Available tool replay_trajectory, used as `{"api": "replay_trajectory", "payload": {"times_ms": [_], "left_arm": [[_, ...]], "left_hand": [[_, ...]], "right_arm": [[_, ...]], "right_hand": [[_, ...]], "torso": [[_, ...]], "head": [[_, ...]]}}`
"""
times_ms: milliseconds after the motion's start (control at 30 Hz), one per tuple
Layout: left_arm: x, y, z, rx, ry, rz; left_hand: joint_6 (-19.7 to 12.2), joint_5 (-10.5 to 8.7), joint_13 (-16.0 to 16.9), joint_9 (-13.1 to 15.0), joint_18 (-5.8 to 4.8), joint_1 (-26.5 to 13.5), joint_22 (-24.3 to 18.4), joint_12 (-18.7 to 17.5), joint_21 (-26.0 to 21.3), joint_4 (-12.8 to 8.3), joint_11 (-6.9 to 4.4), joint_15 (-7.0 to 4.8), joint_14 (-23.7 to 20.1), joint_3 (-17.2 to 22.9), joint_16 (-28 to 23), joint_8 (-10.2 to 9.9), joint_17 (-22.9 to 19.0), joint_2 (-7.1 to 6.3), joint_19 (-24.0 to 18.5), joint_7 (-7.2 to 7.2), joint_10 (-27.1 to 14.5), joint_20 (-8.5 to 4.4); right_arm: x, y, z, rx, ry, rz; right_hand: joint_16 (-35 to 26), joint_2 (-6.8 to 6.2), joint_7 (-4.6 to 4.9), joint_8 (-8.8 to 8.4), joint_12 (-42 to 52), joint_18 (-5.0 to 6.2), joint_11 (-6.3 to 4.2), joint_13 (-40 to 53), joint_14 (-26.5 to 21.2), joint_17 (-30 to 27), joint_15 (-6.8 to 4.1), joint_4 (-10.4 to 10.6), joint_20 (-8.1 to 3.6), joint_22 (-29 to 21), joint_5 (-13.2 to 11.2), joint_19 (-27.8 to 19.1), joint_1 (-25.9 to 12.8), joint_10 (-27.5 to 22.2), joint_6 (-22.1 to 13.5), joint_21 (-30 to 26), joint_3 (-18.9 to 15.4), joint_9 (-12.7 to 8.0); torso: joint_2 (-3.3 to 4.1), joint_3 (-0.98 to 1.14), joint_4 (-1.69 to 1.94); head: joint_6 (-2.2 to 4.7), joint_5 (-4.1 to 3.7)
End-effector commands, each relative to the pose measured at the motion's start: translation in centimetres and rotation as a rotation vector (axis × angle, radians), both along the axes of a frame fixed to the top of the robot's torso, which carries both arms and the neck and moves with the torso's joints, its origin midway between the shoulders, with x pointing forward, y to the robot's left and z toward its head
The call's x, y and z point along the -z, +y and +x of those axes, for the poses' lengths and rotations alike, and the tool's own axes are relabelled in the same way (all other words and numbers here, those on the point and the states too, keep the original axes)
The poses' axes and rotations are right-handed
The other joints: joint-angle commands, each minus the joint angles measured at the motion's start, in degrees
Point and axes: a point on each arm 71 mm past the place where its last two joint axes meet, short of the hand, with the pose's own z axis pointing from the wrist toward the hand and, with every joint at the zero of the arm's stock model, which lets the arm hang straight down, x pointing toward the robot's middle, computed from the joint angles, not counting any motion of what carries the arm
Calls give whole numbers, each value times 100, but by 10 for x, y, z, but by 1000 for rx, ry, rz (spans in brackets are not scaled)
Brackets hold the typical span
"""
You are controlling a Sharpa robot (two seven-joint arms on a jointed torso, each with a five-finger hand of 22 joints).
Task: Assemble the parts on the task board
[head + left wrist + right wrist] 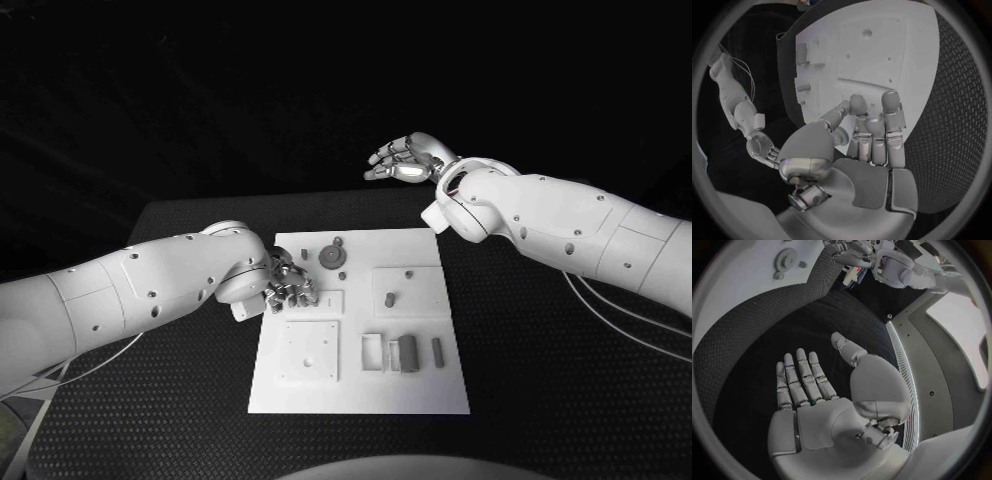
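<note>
The white task board lies in the middle of the black table. On it are a grey gear, a small peg in a square recess, and grey blocks near its front. My left hand hovers over the board's left edge, fingers close together and bent down, with nothing visible in them; in the left wrist view the left hand points at the board. My right hand is raised beyond the table's far edge. There the right hand is flat, fingers close together, empty.
A square white plate sits at the board's front left. Black table surrounds the board on all sides. The right forearm crosses above the table's far right corner.
</note>
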Motion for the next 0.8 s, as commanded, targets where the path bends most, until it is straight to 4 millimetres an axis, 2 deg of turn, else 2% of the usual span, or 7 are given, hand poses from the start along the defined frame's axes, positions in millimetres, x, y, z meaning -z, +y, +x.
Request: {"api": "replay_trajectory", "payload": {"times_ms": [33, 233, 433, 667, 800], "left_arm": [[0, -4, -1, 15, -2, 1], [0, -8, -1, 38, -2, 12], [0, -9, -1, 44, -1, 17], [0, -9, 0, 46, -6, 22], [0, -10, -1, 53, -3, 22]], "left_hand": [[334, 6, -2, 323, 73, -33, 113, 32, 16, -11, -75, -208, 177, 63, 23, -4, -9, 6, 61, -143, -46, -97], [356, 52, -4, 324, 73, -43, 112, 34, 19, -19, -83, -216, 176, 74, 44, -7, -35, 1, 66, -151, -38, -104], [433, 513, -13, 335, 53, -104, 113, 40, 34, -29, -99, -231, 171, 102, 128, -12, -134, -47, 85, -169, 1, -114], [536, 867, -8, 353, 37, -187, 119, 75, 70, -36, -124, -255, 181, 102, 234, -1, -217, -97, 121, -198, 68, -128], [608, 1137, 2, 366, 19, -259, 123, 110, 110, -39, -146, -276, 195, 103, 321, 6, -265, -102, 150, -219, 117, -130]], "right_arm": [[0, 2, 0, -16, 1, 0], [0, 3, 0, -18, 4, 0], [0, 3, 0, -22, 5, 0], [1, 4, 0, -23, 7, -1], [1, 4, 0, -24, 7, -1]], "right_hand": [[-27, 45, 212, 15, -30, -66, 3, -12, 45, -8, 0, 10, 11, 6, -29, -2, 19, 50, -36, -38, -36, -7], [-32, 45, 212, 19, -36, -67, 3, -23, 50, -11, 3, 8, 12, 11, -29, -5, 22, 57, -36, -44, -39, -8], [-39, 44, 214, 24, -43, -71, 5, -35, 52, -14, 7, 5, 14, 16, -29, -11, 24, 65, -34, -52, -44, -9], [-45, 45, 215, 29, -49, -73, 6, -46, 54, -17, 10, 3, 15, 22, -29, -14, 27, 72, -32, -58, -47, -10], [-49, 46, 216, 32, -53, -74, 7, -54, 55, -19, 12, 0, 15, 25, -29, -17, 30, 75, -31, -62, -48, -11]], "torso": [[4, 3, 1], [9, 6, -2], [1, 5, -1], [-5, 4, 0], [-4, 4, -1]], "head": [[-13, -4], [-28, -4], [-49, -3], [-67, -4], [-73, 0]]}}
